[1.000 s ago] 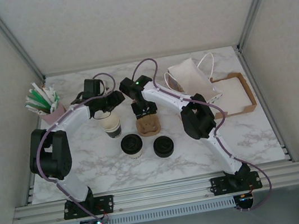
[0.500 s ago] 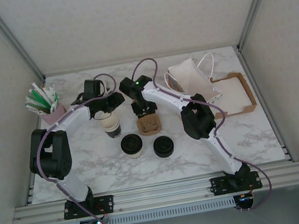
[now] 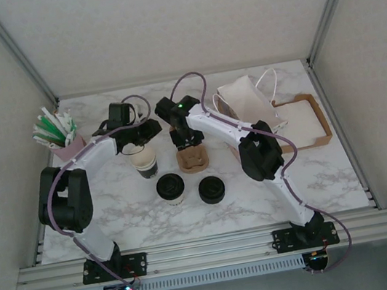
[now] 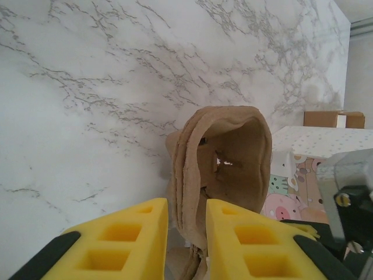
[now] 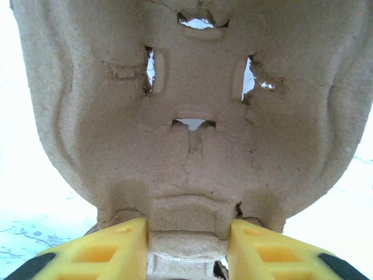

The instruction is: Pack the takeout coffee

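Note:
The takeout coffee (image 3: 171, 187), a paper cup under a black lid, stands near the table's middle. A loose black lid (image 3: 212, 190) lies to its right and a lidless cup (image 3: 144, 161) stands behind it. My right gripper (image 3: 187, 143) (image 5: 187, 233) is shut on the near tab of a brown pulp cup carrier (image 3: 193, 160) (image 5: 192, 116). My left gripper (image 3: 141, 132) (image 4: 186, 213) hovers behind the lidless cup, fingers a narrow gap apart. The carrier's layered edge (image 4: 192, 175) shows in that gap. I cannot tell whether the fingers touch it.
A pink holder of sticks and sachets (image 3: 55, 134) stands at the back left. A white handled bag (image 3: 246, 103) and a cardboard tray (image 3: 319, 125) with white sheets sit at the back right. Frame posts and walls close in the table.
My right arm has shifted a little, carrying the carrier slightly back and right. The left arm and the cups stay where they were.

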Controlling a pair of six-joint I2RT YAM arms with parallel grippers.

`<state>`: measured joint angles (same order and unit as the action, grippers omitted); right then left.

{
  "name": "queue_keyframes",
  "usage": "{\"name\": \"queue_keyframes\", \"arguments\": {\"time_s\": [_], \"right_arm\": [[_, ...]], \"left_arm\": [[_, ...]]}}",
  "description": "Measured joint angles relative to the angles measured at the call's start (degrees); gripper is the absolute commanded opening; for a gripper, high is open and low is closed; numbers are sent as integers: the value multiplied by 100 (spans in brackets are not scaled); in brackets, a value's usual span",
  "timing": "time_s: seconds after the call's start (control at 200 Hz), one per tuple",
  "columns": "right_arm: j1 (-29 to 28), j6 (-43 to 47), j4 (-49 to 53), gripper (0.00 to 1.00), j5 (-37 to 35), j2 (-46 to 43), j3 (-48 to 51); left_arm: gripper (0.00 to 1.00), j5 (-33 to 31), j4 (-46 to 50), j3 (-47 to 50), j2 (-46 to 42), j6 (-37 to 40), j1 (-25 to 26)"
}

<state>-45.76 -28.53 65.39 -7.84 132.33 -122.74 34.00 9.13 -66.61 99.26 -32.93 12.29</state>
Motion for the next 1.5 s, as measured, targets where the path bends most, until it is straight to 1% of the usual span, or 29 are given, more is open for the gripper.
{"name": "queue_keyframes", "arguments": {"time_s": [0.135, 0.285, 0.426, 0.586, 0.736, 0.896, 1.031, 1.211, 1.497], "right_arm": [[11, 90, -129, 37, 4, -37, 153], [42, 208, -275, 38, 46, -105, 387], [81, 317, -387, 38, 83, -111, 426], [111, 422, -511, 38, 179, -153, 426], [116, 507, -610, 38, 214, -177, 426], [116, 542, -629, 38, 269, -177, 426], [116, 546, -632, 38, 343, -177, 426], [116, 590, -649, 38, 363, -177, 426], [120, 636, -647, 38, 358, -177, 426]], "left_arm": [[25, 66, 74, -72, 13, 17, -2], [28, 160, 142, -450, 90, 39, -13], [27, 289, 133, -717, 219, 42, -50], [26, 599, 79, -743, 568, 39, -114], [32, 927, -111, -693, 848, 2, -129], [35, 1231, -389, -525, 885, -120, -129], [42, 1419, -614, -450, 914, -197, -131], [47, 1576, -822, -350, 964, -310, -131], [52, 1598, -890, -295, 970, -328, -131]]}}
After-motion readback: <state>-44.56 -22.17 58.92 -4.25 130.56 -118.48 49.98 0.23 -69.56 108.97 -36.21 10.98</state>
